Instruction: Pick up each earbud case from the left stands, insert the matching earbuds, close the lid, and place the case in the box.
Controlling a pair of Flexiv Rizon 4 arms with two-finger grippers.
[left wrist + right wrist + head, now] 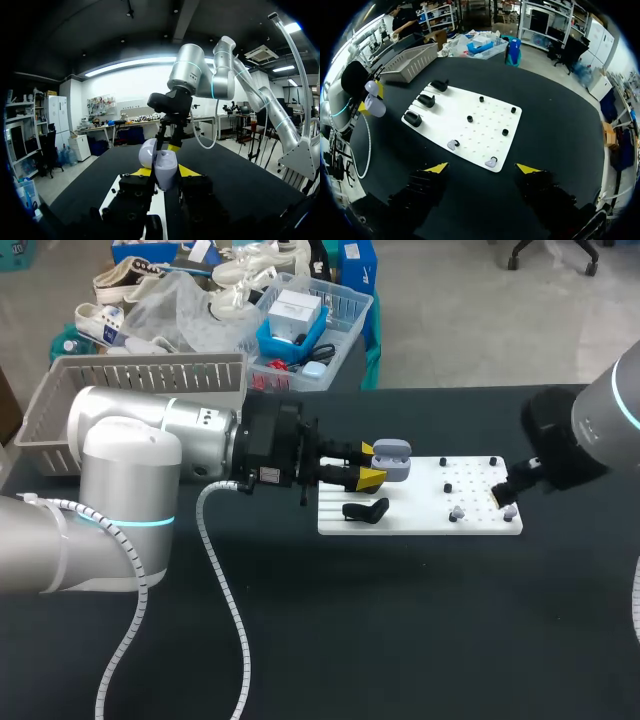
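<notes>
My left gripper (368, 466) is shut on a pale lavender earbud case (392, 461), held above the left part of the white board (420, 522) with its lid open. In the left wrist view the case (165, 169) sits upright between the yellow tips, its lid (147, 152) tipped back. One black stand (365, 510) shows below that gripper. My right gripper (505, 496) hovers open over the board's right edge. In its own view the right gripper (482, 168) has a pale earbud (491, 162) just ahead, between its fingers; a second earbud (452, 145) lies nearby. Three black stands (426, 100) line the board's left end.
A grey slatted basket (130, 390) stands at the table's back left. Small black pegs (469, 118) dot the board. The left arm's white cable (225, 590) loops over the dark table in front.
</notes>
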